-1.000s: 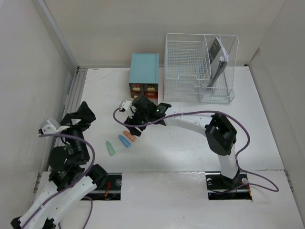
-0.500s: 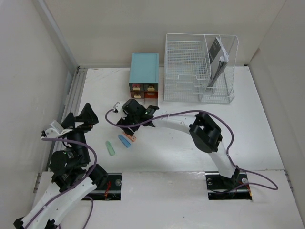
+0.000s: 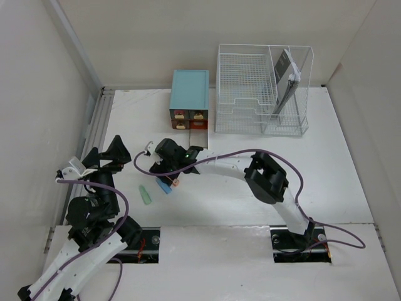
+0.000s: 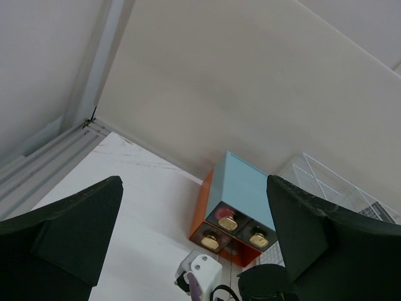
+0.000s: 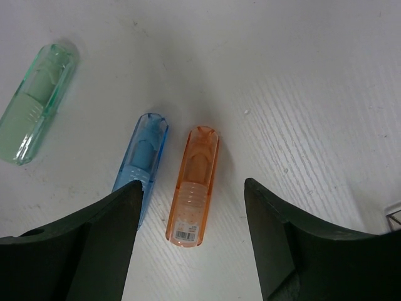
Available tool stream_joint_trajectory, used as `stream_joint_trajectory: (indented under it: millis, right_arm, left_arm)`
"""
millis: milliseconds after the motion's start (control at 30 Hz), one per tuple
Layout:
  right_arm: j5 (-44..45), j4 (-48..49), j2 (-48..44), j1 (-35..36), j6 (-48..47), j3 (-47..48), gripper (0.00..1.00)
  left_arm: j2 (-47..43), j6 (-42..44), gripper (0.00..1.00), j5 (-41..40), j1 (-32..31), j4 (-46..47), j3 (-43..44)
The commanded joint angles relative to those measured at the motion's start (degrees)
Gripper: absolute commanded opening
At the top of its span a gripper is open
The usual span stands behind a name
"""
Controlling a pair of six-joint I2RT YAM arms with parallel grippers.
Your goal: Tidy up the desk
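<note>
Your right gripper (image 5: 193, 183) hangs low over the desk (image 5: 313, 94) with its fingers spread wide. In the wrist view the orange highlighter (image 5: 193, 187) lies flat between them, touching neither. Its barcode end points toward the camera.

The blue highlighter (image 5: 143, 153) lies just beside the orange one, on its left in that view. Its near end is hidden behind the finger (image 5: 81, 251) on that side, so you cannot tell whether the two touch. The green highlighter (image 5: 39, 103) lies farther left, apart from both.

From above, the right arm reaches across the front left of the desk (image 3: 250, 200), which fills the whole working area. Silver rails (image 3: 94, 132) run along its left edge. The three highlighters lie near the desk's front left.

Your left gripper (image 3: 106, 153) is raised near the rails with its fingers spread and nothing between them. Its camera looks toward the teal drawer box (image 4: 241, 188).

That box (image 3: 190, 91) stands at the back of the desk. Just beside it, on its right, is the white wire-mesh rack (image 3: 247, 81). A dark flat item (image 3: 285, 72) leans in the rack's right compartment.
</note>
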Motion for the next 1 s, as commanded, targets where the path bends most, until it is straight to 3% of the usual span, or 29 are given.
stream_joint_trajectory:
  millis: [0,267,400,567,967]
  right_arm:
    - [2.3,0.8,0.3,0.3,0.9,2.0,0.71]
    - [2.3,1.3,0.9,0.3,0.9,1.5,0.71]
    - [1.8,1.3,1.4,0.3,0.9,1.5,0.62]
    - [1.8,1.3,1.4,0.3,0.9,1.0,0.58]
    - [1.8,1.9,3.0,0.3,0.9,0.5,0.57]
  left_arm:
    - [-0.4,0.1,0.99,0.6,0.1,1.6,1.4]
    - [-0.4,0.1,0.99,1.1,0.1,1.6,1.4]
    - [-0.4,0.1,0.99,1.1,0.1,1.6,1.4]
    - [-0.4,0.1,0.99,1.1,0.1,1.6,1.4]
    - [-0.9,0.1,0.99,1.1,0.1,1.6,1.4]
